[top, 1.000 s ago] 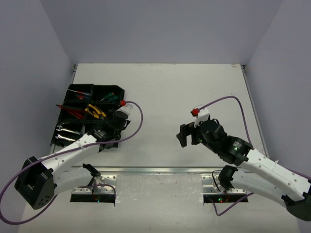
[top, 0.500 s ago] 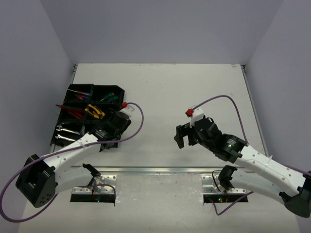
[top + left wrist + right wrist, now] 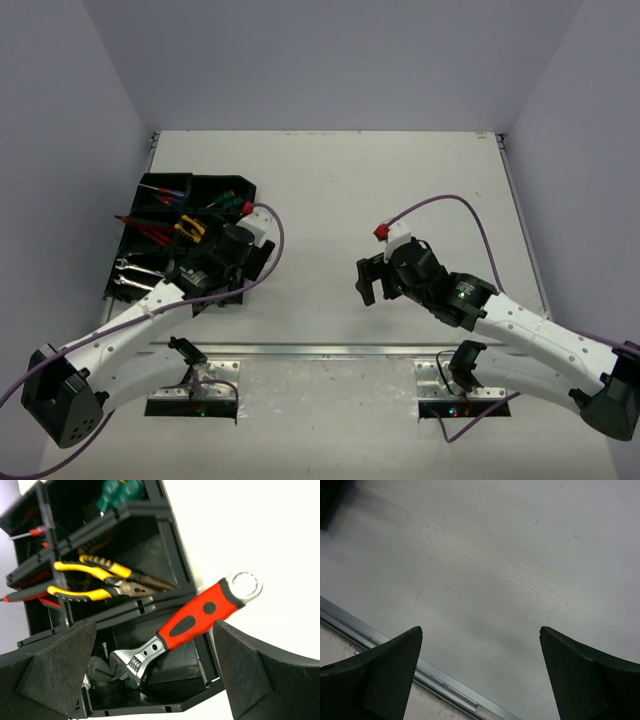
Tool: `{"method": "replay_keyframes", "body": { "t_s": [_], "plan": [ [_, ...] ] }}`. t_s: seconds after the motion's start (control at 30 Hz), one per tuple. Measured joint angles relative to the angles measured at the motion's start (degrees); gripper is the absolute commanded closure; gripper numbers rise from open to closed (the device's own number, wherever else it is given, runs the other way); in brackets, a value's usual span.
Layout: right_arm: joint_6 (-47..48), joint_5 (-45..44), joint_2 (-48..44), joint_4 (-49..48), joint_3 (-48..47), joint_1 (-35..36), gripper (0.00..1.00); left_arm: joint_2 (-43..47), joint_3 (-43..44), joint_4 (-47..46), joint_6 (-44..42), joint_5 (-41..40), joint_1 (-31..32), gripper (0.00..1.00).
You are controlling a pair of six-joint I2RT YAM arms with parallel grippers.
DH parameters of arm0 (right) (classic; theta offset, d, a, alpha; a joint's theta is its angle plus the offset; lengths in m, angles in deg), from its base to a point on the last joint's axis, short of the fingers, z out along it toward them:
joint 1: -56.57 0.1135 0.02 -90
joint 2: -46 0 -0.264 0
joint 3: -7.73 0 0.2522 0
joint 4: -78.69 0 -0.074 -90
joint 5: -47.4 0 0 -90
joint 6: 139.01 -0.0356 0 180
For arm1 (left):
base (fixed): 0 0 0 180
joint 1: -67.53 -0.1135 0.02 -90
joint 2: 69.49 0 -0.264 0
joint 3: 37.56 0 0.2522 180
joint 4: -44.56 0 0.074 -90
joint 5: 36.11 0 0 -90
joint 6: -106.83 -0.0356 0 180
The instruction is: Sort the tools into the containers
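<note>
The black organizer tray [image 3: 215, 184] sits at the table's left. Its compartments hold yellow-handled pliers [image 3: 190, 228], red screwdrivers [image 3: 160, 192], green screwdrivers [image 3: 230, 200] and silver wrenches [image 3: 130, 275]. My left gripper [image 3: 222, 262] hovers open over the tray's near right corner. In the left wrist view the red-handled adjustable wrench [image 3: 200, 614] lies loose between my open left gripper's [image 3: 155, 645] fingers. Its silver head is in the near compartment and its handle sticks out over the tray wall [image 3: 175, 545] above the table. The pliers [image 3: 95, 582] lie one compartment farther. My right gripper [image 3: 368, 280] is open and empty over bare table.
A metal rail [image 3: 330, 350] runs along the table's near edge and also shows in the right wrist view [image 3: 445, 680]. The right wrist view shows white tabletop [image 3: 485, 555] and part of the rail between the open right gripper's [image 3: 480, 630] fingers. Grey walls enclose the table.
</note>
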Motion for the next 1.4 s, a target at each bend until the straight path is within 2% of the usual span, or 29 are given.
{"method": "replay_keyframes", "body": {
  "t_s": [0.23,0.43,0.67,0.8,0.97,1.2,1.4],
  "plan": [
    [0.17,-0.32,1.60,-0.08,-1.04,-0.17,0.01,2.70,4.02,0.82,4.08,-2.72,0.02,0.00],
    [-0.35,-2.25,1.27,3.10,-4.09,-0.17,0.01,5.67,12.56,3.51,18.02,-7.66,0.02,0.00],
    [-0.11,-12.56,0.53,16.41,-19.48,-0.41,0.01,15.09,14.19,6.38,28.02,-9.20,0.02,0.00],
    [1.06,-21.07,-0.94,21.25,-26.36,-0.46,0.01,22.90,14.06,7.42,29.74,-9.32,0.02,0.00],
    [4.25,-27.69,-5.64,25.48,-26.05,-0.50,0.01,30.39,15.68,10.82,30.47,-10.25,0.02,0.00],
    [4.95,-29.23,-15.67,29.92,-24.37,-0.50,0.01,33.79,18.22,16.28,29.66,-11.89,0.02,0.00],
    [5.50,-29.76,-23.08,30.96,-20.40,-0.50,0.01,35.71,17.29,15.94,27.86,-14.31,0.02,0.00]
  ]
}}
